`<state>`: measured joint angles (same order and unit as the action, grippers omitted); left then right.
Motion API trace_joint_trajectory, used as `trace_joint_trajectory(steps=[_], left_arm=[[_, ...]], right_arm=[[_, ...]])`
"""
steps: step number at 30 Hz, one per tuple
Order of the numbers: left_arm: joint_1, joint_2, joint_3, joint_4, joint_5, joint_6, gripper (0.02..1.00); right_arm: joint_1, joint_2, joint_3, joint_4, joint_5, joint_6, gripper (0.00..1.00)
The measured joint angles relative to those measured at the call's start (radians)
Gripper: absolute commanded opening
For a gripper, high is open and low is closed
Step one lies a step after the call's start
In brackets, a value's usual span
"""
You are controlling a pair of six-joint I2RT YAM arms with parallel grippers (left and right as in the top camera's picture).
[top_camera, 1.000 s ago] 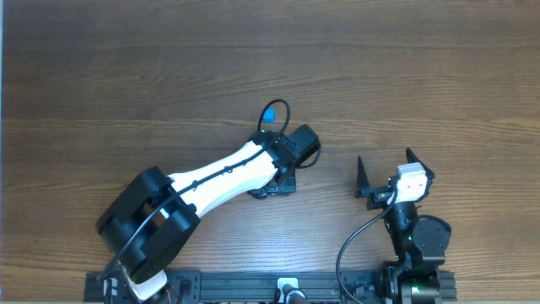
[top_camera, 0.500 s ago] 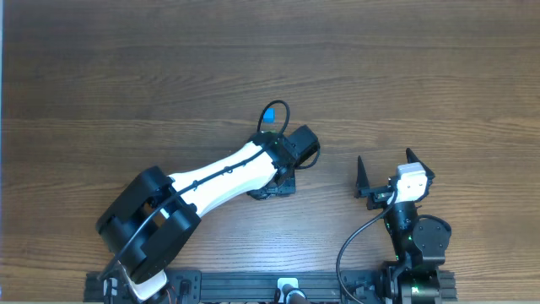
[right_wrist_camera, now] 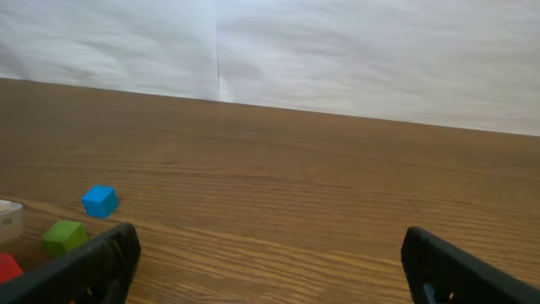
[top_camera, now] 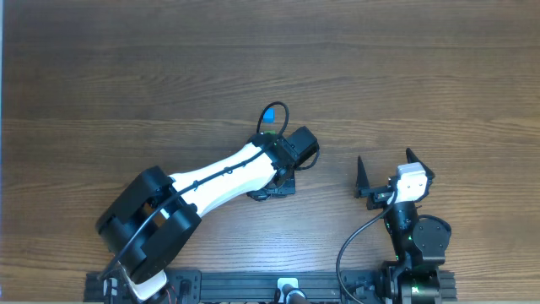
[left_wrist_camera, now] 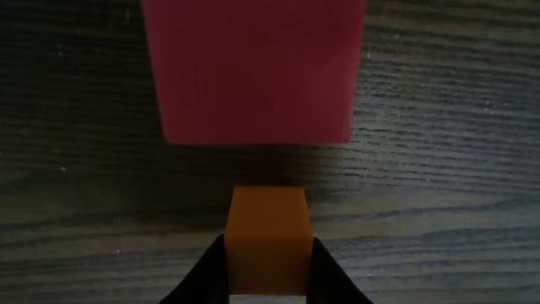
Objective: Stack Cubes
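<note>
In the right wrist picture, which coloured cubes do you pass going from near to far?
Red cube → green cube → blue cube.

cubes: four in all
blue cube [top_camera: 269,114]: one, farthest from the arm bases
green cube [right_wrist_camera: 64,237]: one
red cube [left_wrist_camera: 253,67]: one
orange cube [left_wrist_camera: 267,241]: one
arms: two, left arm [top_camera: 219,177] and right arm [top_camera: 411,215]
grippers: two, left gripper [left_wrist_camera: 267,274] and right gripper [top_camera: 385,160]
wooden table [top_camera: 126,67]: one
</note>
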<state>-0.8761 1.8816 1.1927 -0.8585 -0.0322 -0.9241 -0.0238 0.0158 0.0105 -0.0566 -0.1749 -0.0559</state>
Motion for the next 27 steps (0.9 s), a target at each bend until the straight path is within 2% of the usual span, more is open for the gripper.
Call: trace_joint_trajectory(steps=[12, 19, 27], left_arm=[[0.0, -0.006, -0.001, -0.003, 0.0, 0.0, 0.099], [0.004, -0.124, 0.0, -0.083, -0.005, -0.008, 0.077], [0.038, -0.152, 0.166, -0.184, -0.047, -0.011, 0.075]], right_arm=[[0.0, 0.0, 0.0, 0.0, 0.0, -0.001, 0.991], [0.0, 0.0, 0.0, 0.0, 0.0, 0.0, 0.991], [0.0, 0.0, 0.0, 0.0, 0.0, 0.0, 0.993]])
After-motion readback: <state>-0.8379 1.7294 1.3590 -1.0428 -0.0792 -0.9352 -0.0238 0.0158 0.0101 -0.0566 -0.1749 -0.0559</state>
